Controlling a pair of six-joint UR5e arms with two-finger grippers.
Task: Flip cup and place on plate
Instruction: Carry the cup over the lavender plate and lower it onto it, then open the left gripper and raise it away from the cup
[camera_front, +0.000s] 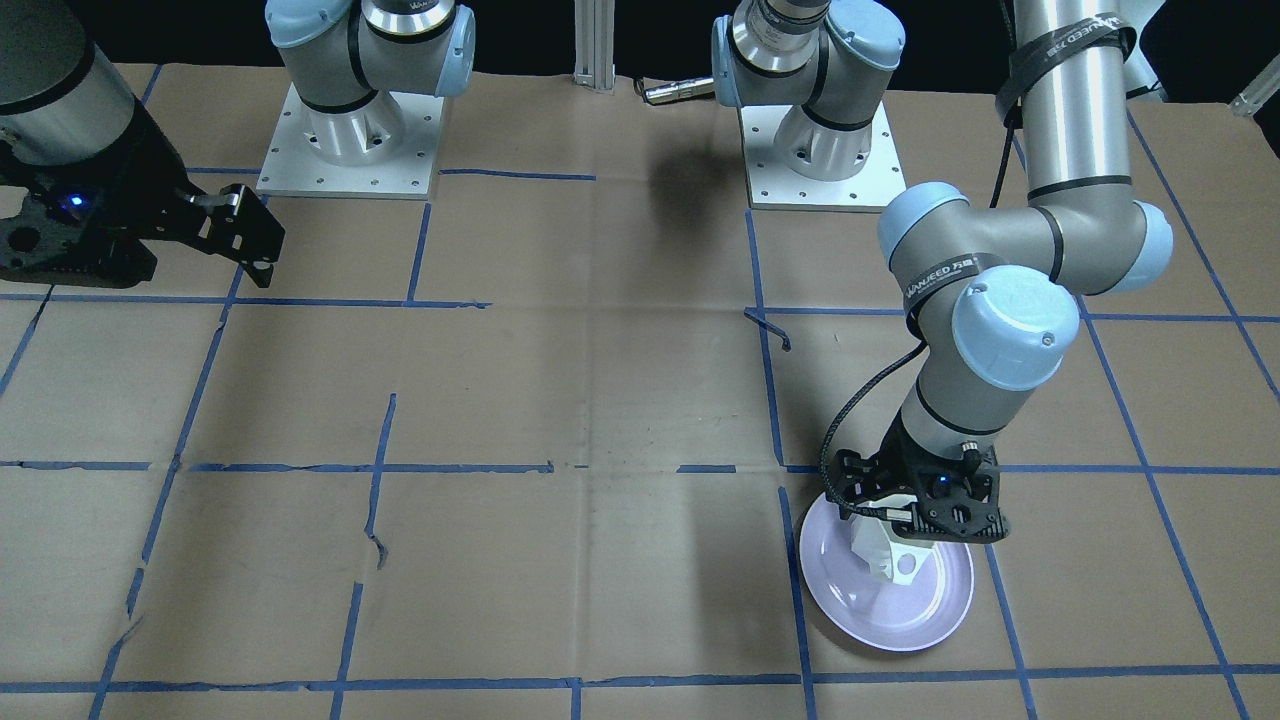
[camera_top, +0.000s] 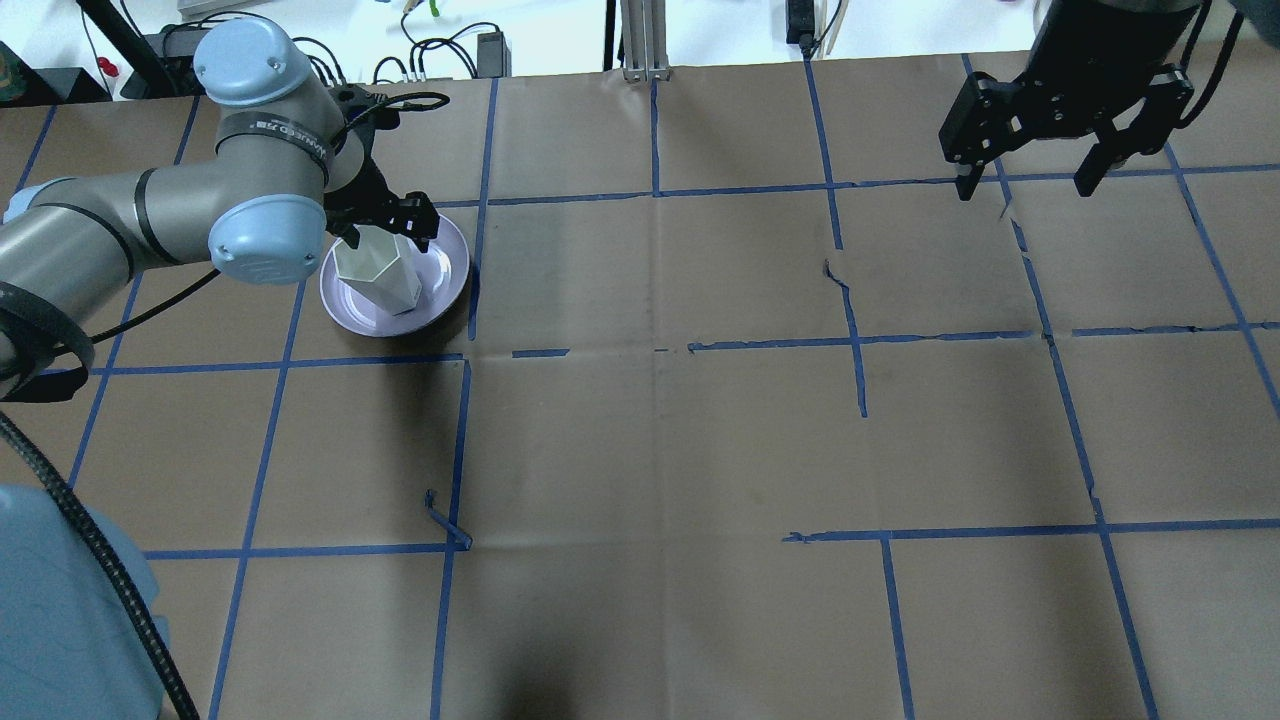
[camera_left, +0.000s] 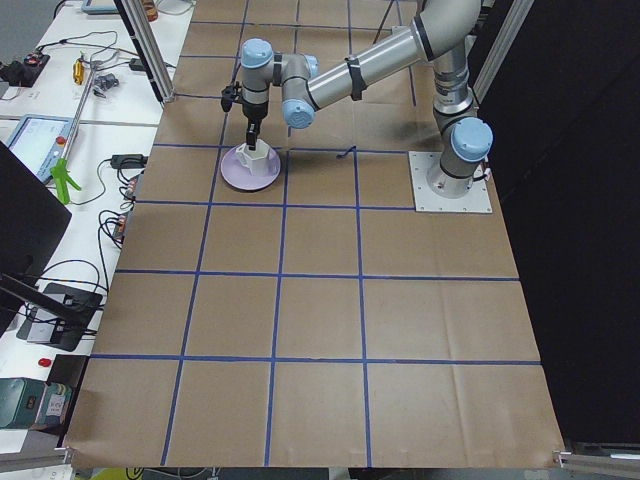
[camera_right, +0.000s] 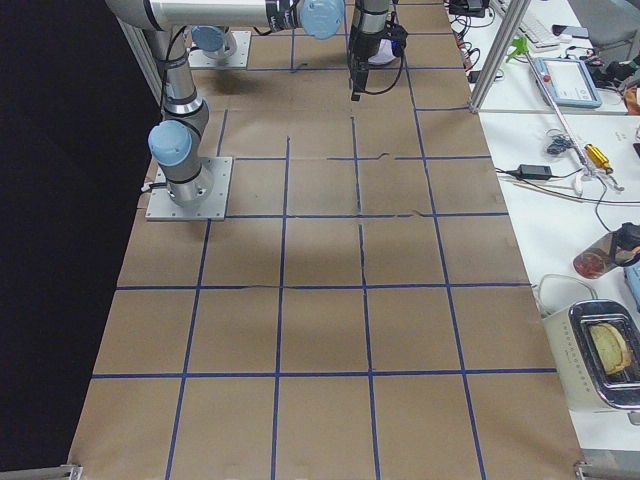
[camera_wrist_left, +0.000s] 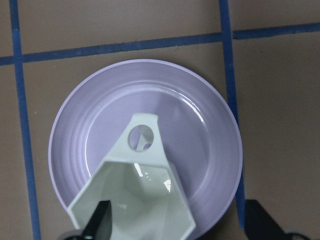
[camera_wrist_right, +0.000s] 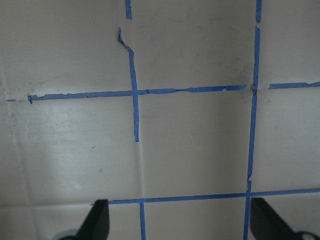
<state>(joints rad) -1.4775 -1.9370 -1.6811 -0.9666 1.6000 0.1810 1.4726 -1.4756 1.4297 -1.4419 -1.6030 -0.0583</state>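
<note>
The white faceted cup (camera_top: 378, 270) stands mouth up on the lavender plate (camera_top: 445, 275), at the table's far left. In the left wrist view I look down into the cup's hexagonal mouth (camera_wrist_left: 135, 200), with its loop handle (camera_wrist_left: 142, 135) pointing away over the plate (camera_wrist_left: 200, 130). My left gripper (camera_wrist_left: 180, 222) hangs right above the cup with its jaws wide open. One fingertip (camera_wrist_left: 100, 220) overlaps the cup's mouth and the other stands well off to the side. Cup (camera_front: 885, 555) and plate (camera_front: 850, 600) also show in the front view. My right gripper (camera_top: 1028, 185) is open and empty, raised at the far right.
Brown paper with a grid of blue tape (camera_top: 655, 350) covers the table. The two arm bases (camera_front: 345, 140) stand at the robot's edge. A bench with tools and cables lies along the table's opposite edge.
</note>
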